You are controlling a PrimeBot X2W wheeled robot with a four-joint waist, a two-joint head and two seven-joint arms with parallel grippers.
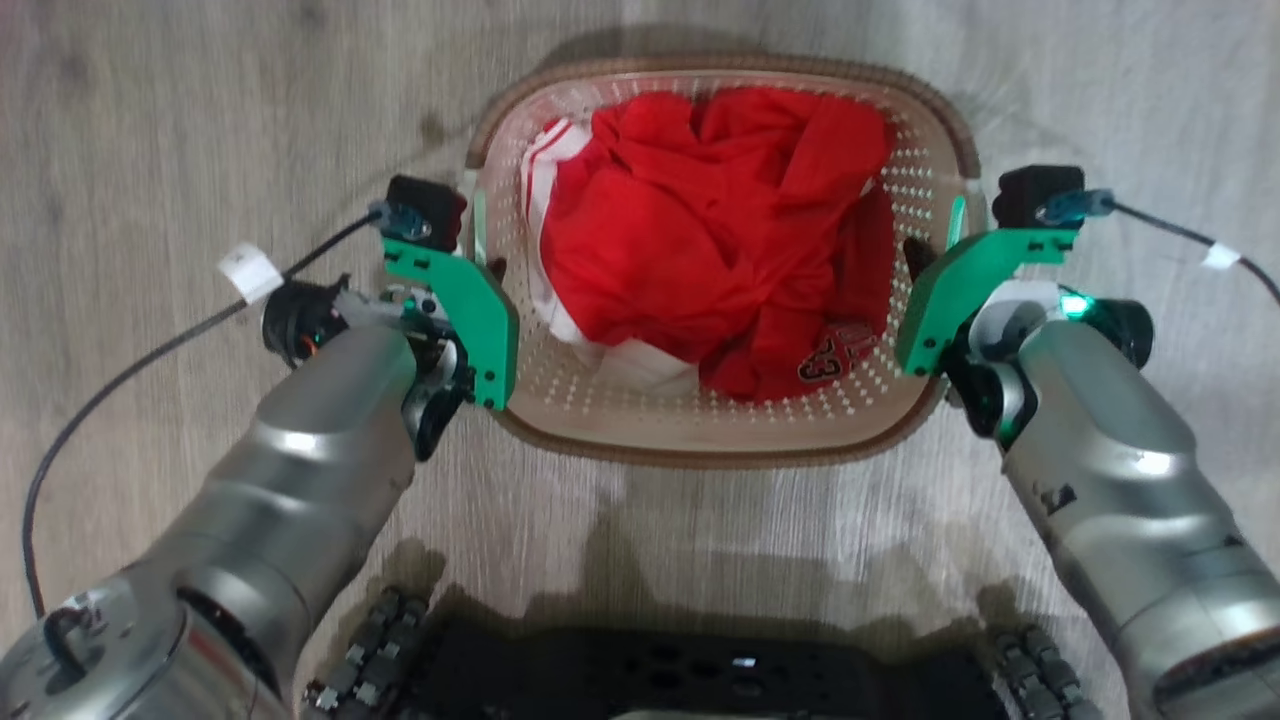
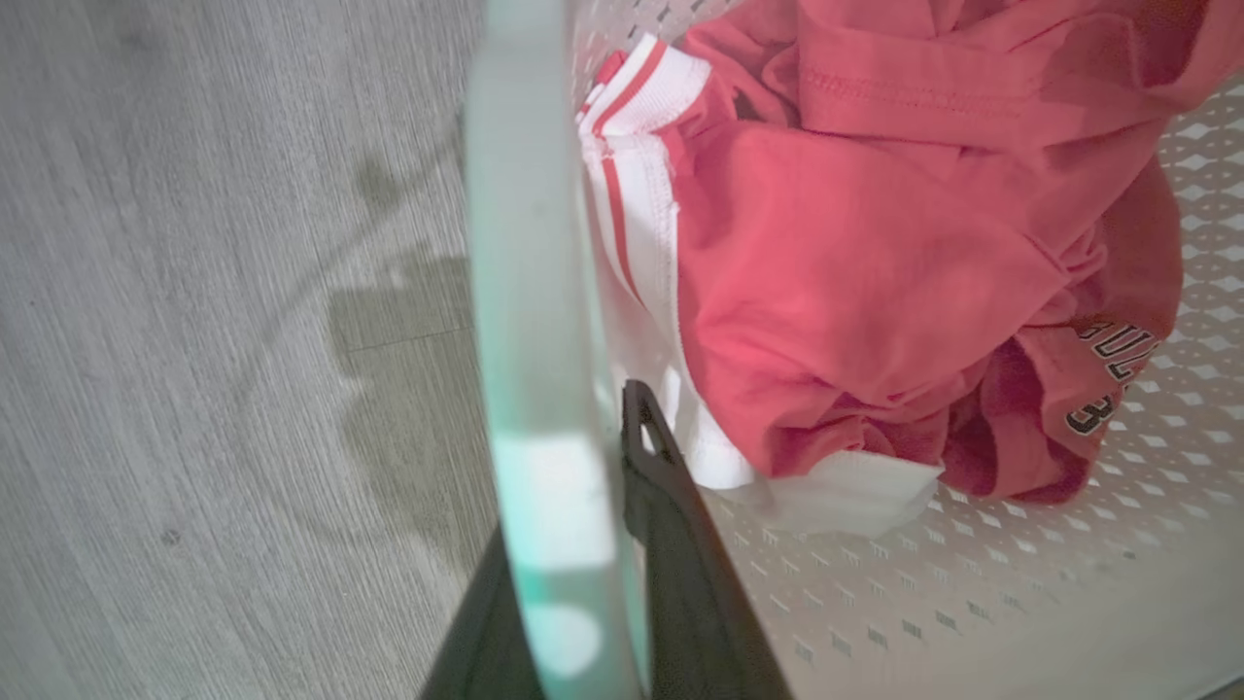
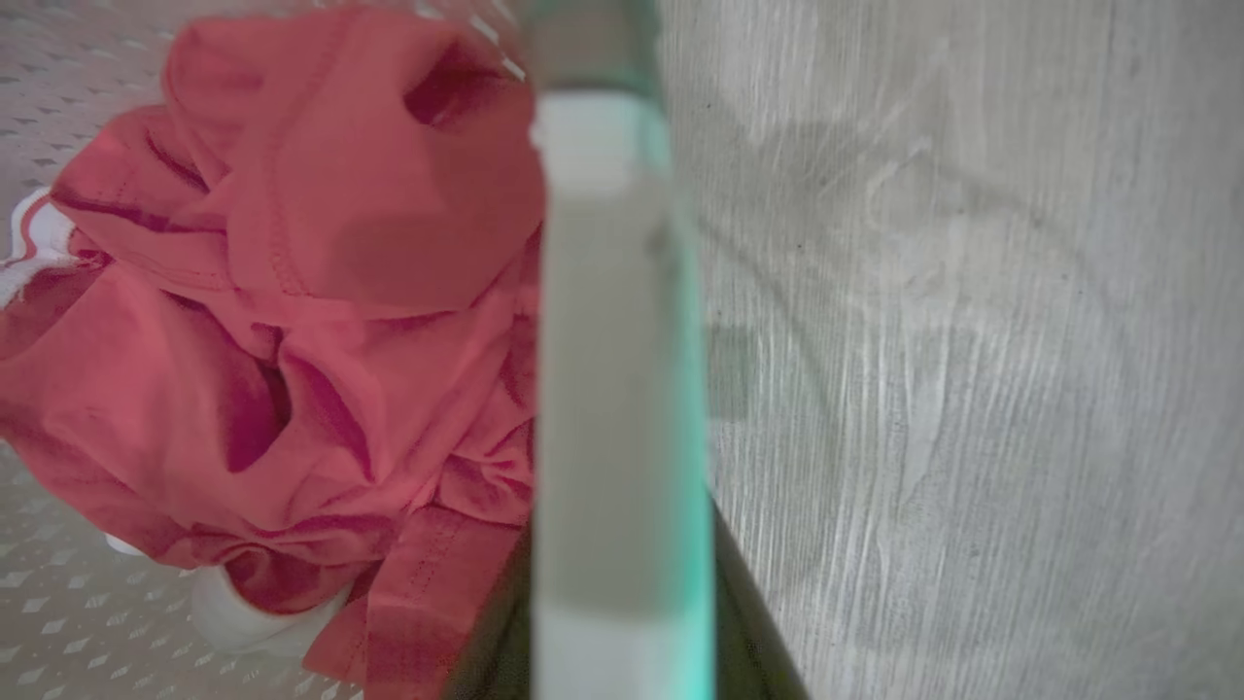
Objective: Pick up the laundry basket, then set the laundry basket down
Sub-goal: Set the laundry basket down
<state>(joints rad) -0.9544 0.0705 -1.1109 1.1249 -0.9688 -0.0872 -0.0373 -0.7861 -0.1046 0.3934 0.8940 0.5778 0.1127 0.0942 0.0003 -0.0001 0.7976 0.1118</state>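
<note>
Laundry basket (image 1: 640, 425) is pinched at 9 o'clock by the left claw (image 1: 492, 268) and at 3 o'clock by the right claw (image 1: 918, 256); grabbing looks done, setting down is left.

Cream perforated laundry basket (image 1: 640, 405), brown rim, upright, holding crumpled red-white clothes (image 1: 700, 230).

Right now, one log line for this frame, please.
basket: holds red clothes | left gripper: shut on left handle | right gripper: shut on right handle | off floor: cannot tell
</note>
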